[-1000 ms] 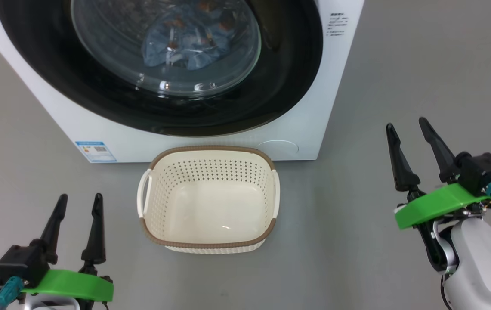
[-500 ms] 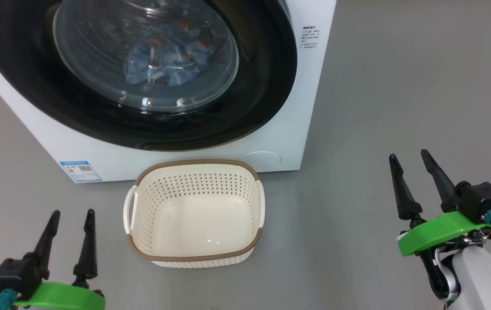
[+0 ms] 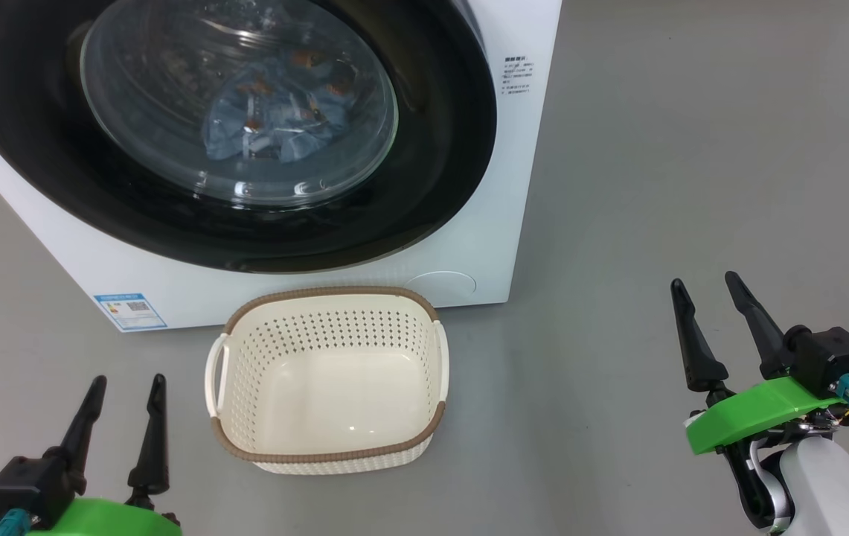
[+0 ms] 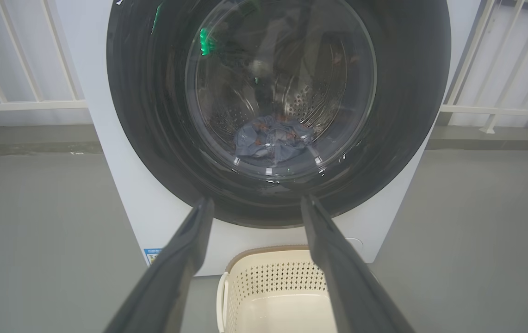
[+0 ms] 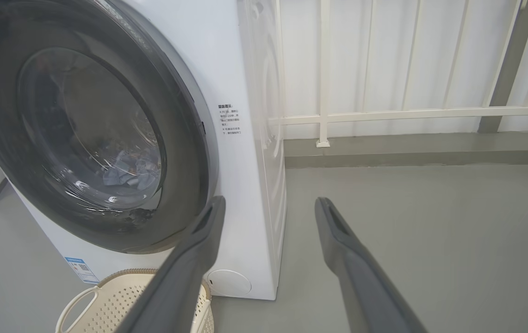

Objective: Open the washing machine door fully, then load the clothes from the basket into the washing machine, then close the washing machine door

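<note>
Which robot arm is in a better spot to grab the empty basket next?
Left. The left gripper stands open just beside the basket, whose rim shows between its fingers in its wrist view. The right gripper, also open, is farther off, aimed past the washing machine corner.

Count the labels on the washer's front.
2: a blue label at the washer's lower left corner, and a black text label to the right of the door. Others may be hidden above the frame.
</note>
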`<state>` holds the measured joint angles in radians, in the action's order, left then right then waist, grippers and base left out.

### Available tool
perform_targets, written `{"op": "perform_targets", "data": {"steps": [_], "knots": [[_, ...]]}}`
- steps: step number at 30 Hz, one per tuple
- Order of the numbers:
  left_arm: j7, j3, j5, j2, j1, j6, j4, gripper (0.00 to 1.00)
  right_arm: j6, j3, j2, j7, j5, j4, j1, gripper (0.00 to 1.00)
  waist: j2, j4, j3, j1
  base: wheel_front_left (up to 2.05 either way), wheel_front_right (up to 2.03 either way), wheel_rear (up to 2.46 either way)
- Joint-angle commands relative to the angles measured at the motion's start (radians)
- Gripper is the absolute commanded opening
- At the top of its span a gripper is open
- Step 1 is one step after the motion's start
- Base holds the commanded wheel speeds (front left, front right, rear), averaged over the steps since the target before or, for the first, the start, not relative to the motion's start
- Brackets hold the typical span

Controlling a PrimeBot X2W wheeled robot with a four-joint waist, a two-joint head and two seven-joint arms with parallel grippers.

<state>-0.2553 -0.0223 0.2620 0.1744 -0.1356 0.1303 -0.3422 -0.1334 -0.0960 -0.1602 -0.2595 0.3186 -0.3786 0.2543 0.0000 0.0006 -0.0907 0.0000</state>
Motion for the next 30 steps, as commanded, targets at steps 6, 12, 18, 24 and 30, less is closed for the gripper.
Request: {"op": "perform_targets", "data": {"steps": [6,12,18,24,30], "knots": [[-0.006,-0.033,-0.011,0.034,-0.006,0.0,0.012,1.0,0.003,-0.02,-0.001,-0.002,0.0,0.033,-0.004,1.0,0.0,0.001,0.0,0.0,0.0,0.0,0.0],[0.002,0.006,0.0,-0.018,0.011,0.0,-0.034,0.0,0.0,-0.003,0.016,0.001,0.002,-0.025,-0.015,0.0,0.0,0.002,-0.001,0.0,0.0,0.0,0.0],[0.014,0.009,0.037,-0.044,0.031,0.0,-0.058,0.0,0.0,0.0,0.035,0.014,0.037,-0.051,-0.05,0.0,0.0,0.002,0.001,0.0005,0.0,0.0,0.0],[0.031,0.005,0.101,-0.048,0.033,0.0,-0.049,0.0,0.0,0.011,0.039,0.032,0.099,-0.042,-0.056,0.0,0.0,0.002,0.007,0.0008,0.0,0.0,0.0],[0.048,0.0,0.166,-0.052,0.032,0.0,-0.042,0.0,0.0,0.021,0.043,0.049,0.161,-0.034,-0.059,0.0,0.0,0.001,0.01,0.0001,0.0,0.0,0.0]]}}
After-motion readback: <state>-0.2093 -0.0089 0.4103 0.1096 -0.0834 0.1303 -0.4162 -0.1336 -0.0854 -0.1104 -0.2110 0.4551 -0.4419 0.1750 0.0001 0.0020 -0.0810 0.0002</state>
